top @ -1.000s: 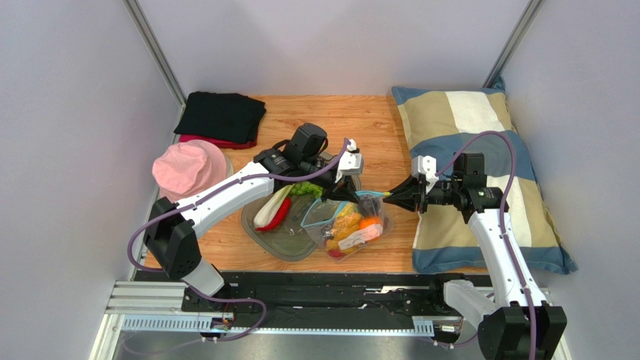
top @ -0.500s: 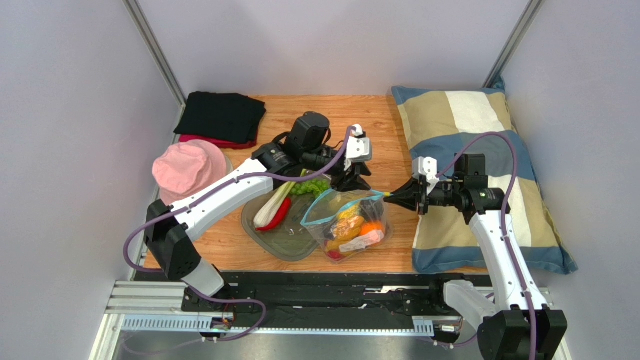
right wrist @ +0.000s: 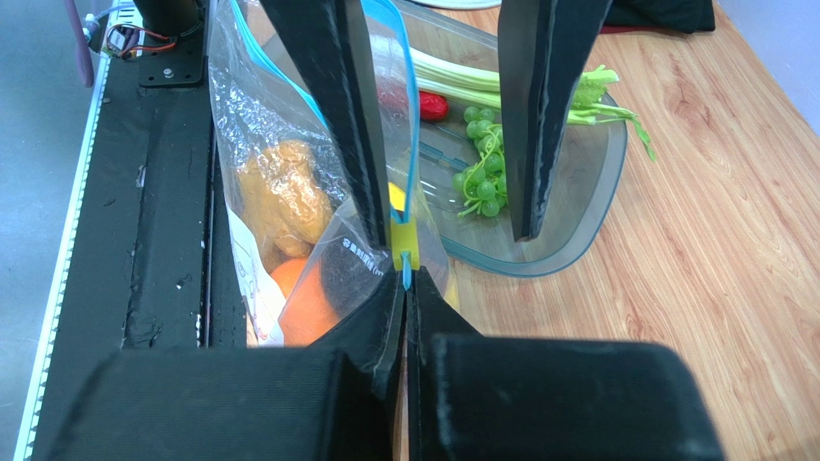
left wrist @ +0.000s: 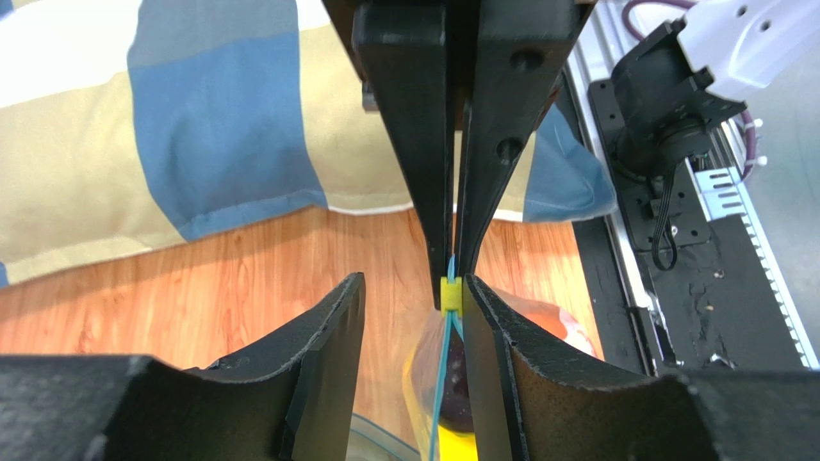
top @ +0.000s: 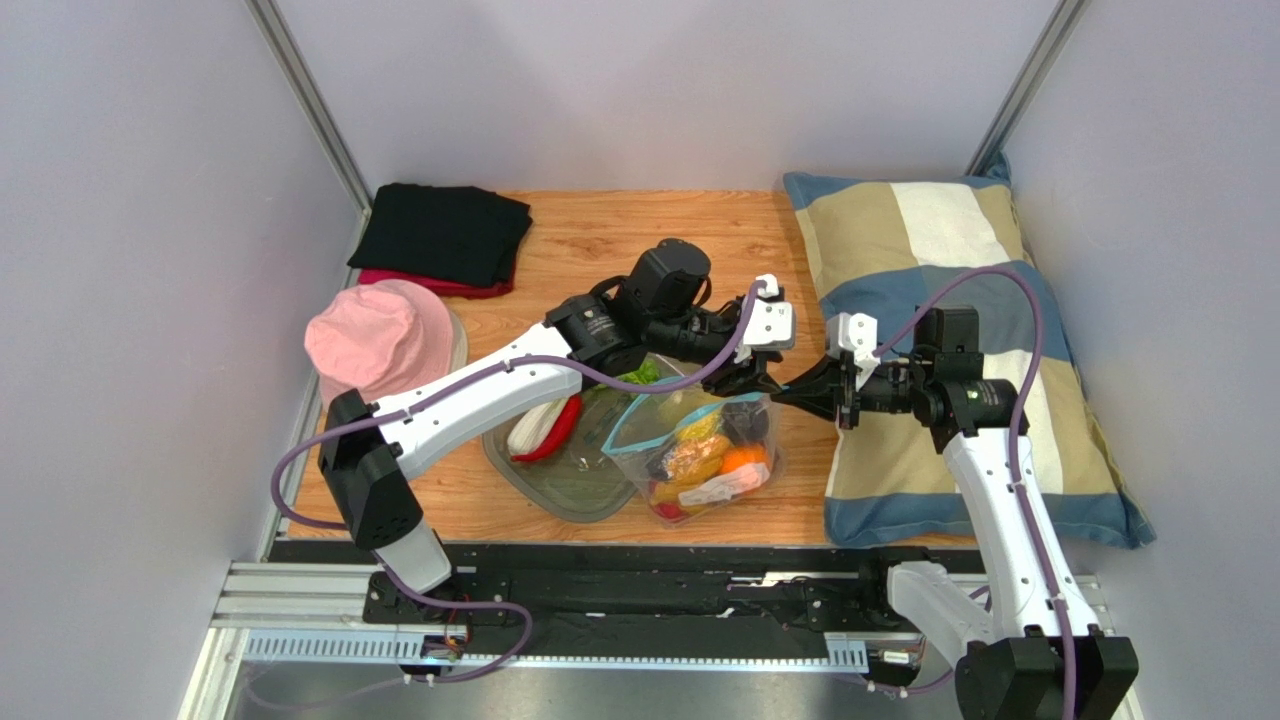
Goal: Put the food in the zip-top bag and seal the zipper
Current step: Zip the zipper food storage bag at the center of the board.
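Observation:
The zip-top bag [top: 699, 450] stands on the wood in front of the arms, holding orange, yellow and dark food [right wrist: 289, 221]. My right gripper [right wrist: 404, 283] is shut on the end of the blue zipper [left wrist: 445, 375], just behind the yellow slider [right wrist: 404, 240]. My left gripper [left wrist: 414, 288] is open and straddles the zipper at that same corner. The slider [left wrist: 450, 293] lies between its fingers, close against one finger [left wrist: 491, 355]. In the top view the left gripper [top: 736, 375] and right gripper [top: 781, 399] nearly meet. A leek [right wrist: 500, 91], grapes [right wrist: 481, 173] and a red chili [right wrist: 433, 106] lie in the tray.
The clear grey tray [top: 564, 473] sits left of the bag. A checked pillow [top: 962, 345] fills the right side. A pink hat [top: 376, 338] and black cloth [top: 443, 233] lie at the back left. The black base rail [top: 646, 578] runs along the near edge.
My left gripper has opened and moved right along the bag's mouth to the right gripper's corner. My right gripper has stayed shut on the zipper's end.

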Motion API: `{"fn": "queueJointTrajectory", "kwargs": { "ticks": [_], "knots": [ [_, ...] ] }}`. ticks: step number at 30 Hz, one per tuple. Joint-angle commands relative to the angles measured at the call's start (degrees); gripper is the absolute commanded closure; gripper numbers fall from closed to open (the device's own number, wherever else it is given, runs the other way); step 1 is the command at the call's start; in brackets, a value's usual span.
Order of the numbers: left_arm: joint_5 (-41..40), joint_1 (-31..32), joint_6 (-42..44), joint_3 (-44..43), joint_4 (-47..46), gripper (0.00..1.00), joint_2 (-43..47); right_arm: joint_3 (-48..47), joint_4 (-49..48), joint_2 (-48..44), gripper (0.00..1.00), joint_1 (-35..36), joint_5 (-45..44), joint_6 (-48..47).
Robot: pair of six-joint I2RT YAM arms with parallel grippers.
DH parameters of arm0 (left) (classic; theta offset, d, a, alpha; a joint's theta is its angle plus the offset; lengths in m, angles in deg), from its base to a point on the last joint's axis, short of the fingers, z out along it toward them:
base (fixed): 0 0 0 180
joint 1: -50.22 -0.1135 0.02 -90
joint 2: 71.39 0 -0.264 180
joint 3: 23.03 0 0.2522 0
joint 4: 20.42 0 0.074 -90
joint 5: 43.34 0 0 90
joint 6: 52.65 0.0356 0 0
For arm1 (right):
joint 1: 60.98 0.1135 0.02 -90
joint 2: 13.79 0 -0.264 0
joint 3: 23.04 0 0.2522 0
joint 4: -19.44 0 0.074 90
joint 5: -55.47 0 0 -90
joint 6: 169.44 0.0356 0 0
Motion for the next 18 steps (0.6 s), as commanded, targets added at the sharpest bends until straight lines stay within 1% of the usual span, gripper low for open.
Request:
{"fn": "queueJointTrajectory", "kwargs": {
  "ticks": [1, 10, 13, 14, 16, 17, 18],
  "knots": [
    [-0.72, 0.41, 0.92, -3.06, 2.02, 0.51, -1.13, -2.34, -0.88, -1.19, 1.00, -0.20, 0.61, 0.91],
    [-0.37, 1.03, 1.62, -3.23, 3.52, 0.51, -2.18, -2.95, -0.97, -0.49, 1.00, -0.20, -0.18, 2.41],
    [-0.37, 1.12, 1.19, -4.11, 3.70, 0.61, -2.62, -2.78, -0.97, -0.67, 1.00, -0.29, -0.35, 2.32],
    [-0.11, 1.12, 0.92, -4.29, 3.78, 0.70, -2.62, -2.69, -0.97, -0.75, 1.00, -0.37, -0.44, 2.41],
    [-0.02, 1.12, 0.75, -4.12, 3.96, 0.77, -2.44, -2.51, -0.97, -0.93, 1.00, -0.55, -0.44, 2.50],
    [0.07, 1.12, 0.75, -4.03, 4.22, 0.84, -2.01, -2.51, -1.06, -0.93, 1.00, -0.55, -0.44, 2.58],
    [0.07, 1.12, 0.92, -3.85, 5.18, 0.87, -1.83, -2.51, -1.14, -0.93, 1.00, -0.81, -0.44, 2.67]
  ]
}}
